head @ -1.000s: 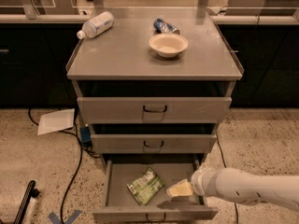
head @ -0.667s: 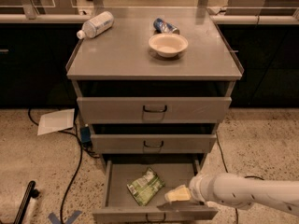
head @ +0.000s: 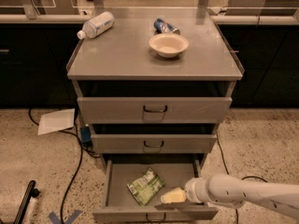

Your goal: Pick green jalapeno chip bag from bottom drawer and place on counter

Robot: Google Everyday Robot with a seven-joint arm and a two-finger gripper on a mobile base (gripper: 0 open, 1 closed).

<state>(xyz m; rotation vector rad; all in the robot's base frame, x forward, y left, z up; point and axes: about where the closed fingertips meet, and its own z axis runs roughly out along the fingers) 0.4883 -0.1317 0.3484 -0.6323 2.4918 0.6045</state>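
The bottom drawer (head: pixel 117 190) is pulled open at the foot of the grey cabinet. The green jalapeno chip bag (head: pixel 145 186) lies flat inside it, left of middle. My gripper (head: pixel 172 197) comes in from the right on a white arm and sits low in the drawer, just right of the bag and close to its edge. The bag lies free of it. The counter (head: pixel 121 55) is the cabinet's flat grey top above the three drawers.
On the counter stand a pale bowl (head: pixel 168 44), a small blue and silver can (head: pixel 166 26) behind it and a clear bottle (head: pixel 96 25) lying at the back left. Cables (head: pixel 74 167) and a white sheet (head: pixel 56 121) lie on the floor left of the cabinet.
My gripper and arm have moved a little left and down in the drawer, closer to the chip bag. The bag has not moved.
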